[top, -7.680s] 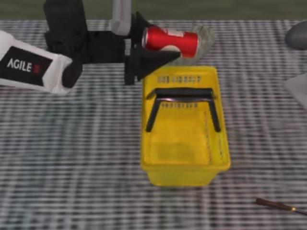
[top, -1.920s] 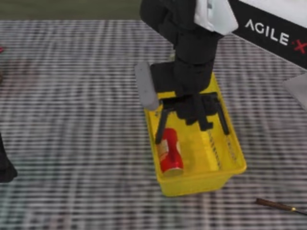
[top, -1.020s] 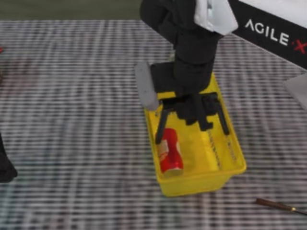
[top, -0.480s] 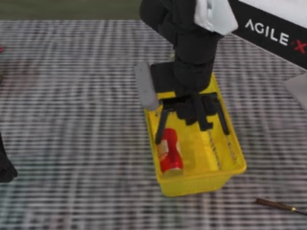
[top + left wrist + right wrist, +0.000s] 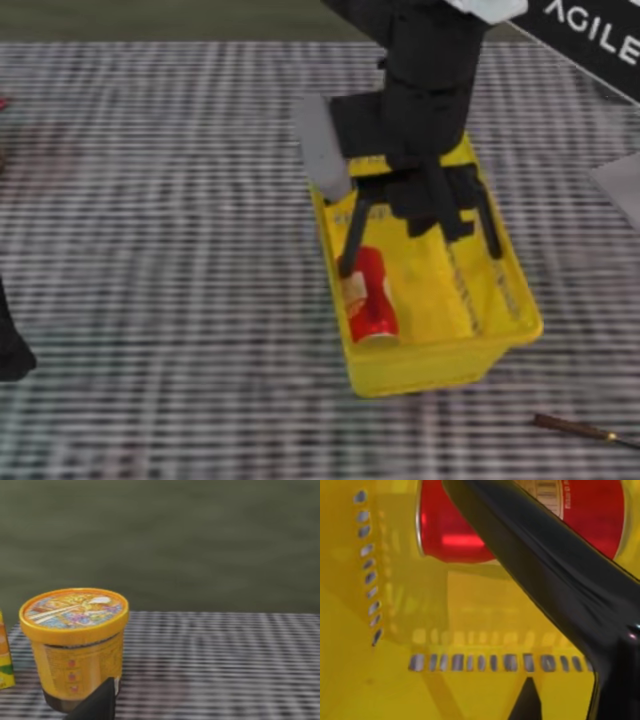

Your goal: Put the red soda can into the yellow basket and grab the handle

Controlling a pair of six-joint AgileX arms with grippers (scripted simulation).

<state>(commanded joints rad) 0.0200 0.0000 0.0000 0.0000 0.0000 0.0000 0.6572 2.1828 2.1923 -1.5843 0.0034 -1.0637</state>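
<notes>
**One can in one basket, right gripper at the handle**

Everything here is placed from the basket, the single yellow one, which sits right of the table's middle and is turned slightly askew.

Far to the basket's left, at the table's left edge, a dark part of the left arm shows; it is parked there. Only the tip of its gripper appears in the top view, and its wrist camera shows only a black tip at the frame's lower edge, so I cannot tell whether its fingers are spread or closed. That camera faces one yellow noodle cup standing upright on the checked cloth, with a sliver of an orange carton beside it.

Inside the basket, against its left wall, lies the one red soda can on its side, its length running along that wall. In the right wrist view the can rests on the yellow floor, partly behind the black bar of the handle.

Over the basket's far end hangs the right gripper, pointing down, with the single black handle spanning the basket just below it. Whether the fingers are closed on the bar cannot be told.

To the basket's lower right, well apart, lies one brown stick.
</notes>
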